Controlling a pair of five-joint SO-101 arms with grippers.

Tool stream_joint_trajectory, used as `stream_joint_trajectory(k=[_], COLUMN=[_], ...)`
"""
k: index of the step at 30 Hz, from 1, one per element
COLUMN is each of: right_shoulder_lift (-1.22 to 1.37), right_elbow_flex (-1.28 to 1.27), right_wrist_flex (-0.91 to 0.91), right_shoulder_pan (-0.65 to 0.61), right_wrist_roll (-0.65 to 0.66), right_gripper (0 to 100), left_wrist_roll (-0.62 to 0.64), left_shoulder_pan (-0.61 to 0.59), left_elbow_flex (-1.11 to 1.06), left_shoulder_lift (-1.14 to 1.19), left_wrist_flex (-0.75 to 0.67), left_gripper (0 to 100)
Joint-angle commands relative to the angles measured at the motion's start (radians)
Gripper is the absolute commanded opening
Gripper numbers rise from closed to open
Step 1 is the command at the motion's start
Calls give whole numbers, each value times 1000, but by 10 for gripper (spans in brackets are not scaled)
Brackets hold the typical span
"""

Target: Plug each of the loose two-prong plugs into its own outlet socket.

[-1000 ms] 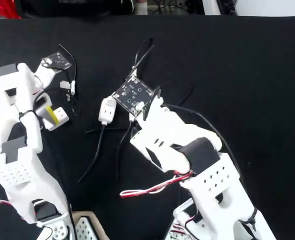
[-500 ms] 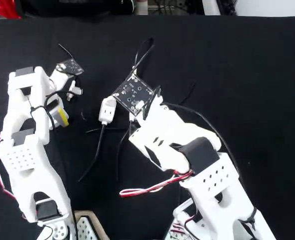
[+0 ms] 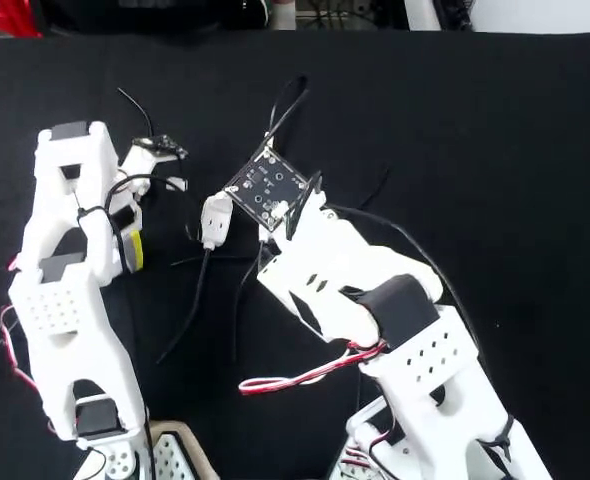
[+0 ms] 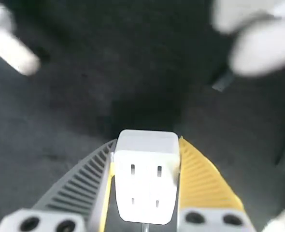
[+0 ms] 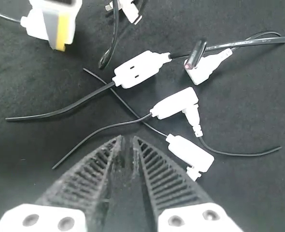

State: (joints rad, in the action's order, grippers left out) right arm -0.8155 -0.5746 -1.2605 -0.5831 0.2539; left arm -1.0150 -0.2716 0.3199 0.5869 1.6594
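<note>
Over the left side of the black table (image 3: 495, 150), the left gripper (image 4: 146, 144) is clamping a white socket block (image 4: 145, 186) between its grey and yellow fingers. The slotted face is turning toward the wrist camera and seemingly riding clear of the surface. Gripping it by the flanks is probably meant to leave the slots unobstructed and steady for a plug. Nearer the middle, the right gripper (image 5: 127, 140) is hovering above the scattered cords with its jaws drawn almost together, only a thin slit showing between them, and it is gripping nothing. Beneath it a corded socket (image 5: 141, 69) is lying flat, with an angled plug (image 5: 175, 102) just beside it and a straight plug (image 5: 190, 153) a little farther along, while thin black cords (image 5: 75, 112) are crossing between them. Being poised right over these pieces suggests this arm is lining up on one of the plugs, though the jaws would need to be opening first. At least one plug is already sitting in a socket, so the task is looking partly done.
</note>
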Motion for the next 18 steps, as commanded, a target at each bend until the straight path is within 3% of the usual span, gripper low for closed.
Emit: stream_joint_trajectory(k=[1,4,10,13,18], right_shoulder_lift=[4,7,68,113,139], right_elbow_flex=[2,-1,7,21,13], right_wrist_flex=[23,38,43,52,40], right_shoulder_pan=[-15,-15,-15,-28,-106], right_wrist_roll=[-11,-11,-11,-6,14], right_gripper=[26,26,26,26,26], left_wrist_roll=[-3,3,164,203,338], left_shoulder_pan=[27,53,96,140,148], left_elbow_flex=[-59,-225,-628,-779,-842], left_shoulder_lift=[-138,-222,-408,-493,-597], left_wrist_flex=[55,14,-351,-456,-471], left_gripper=[30,30,30,32,190])
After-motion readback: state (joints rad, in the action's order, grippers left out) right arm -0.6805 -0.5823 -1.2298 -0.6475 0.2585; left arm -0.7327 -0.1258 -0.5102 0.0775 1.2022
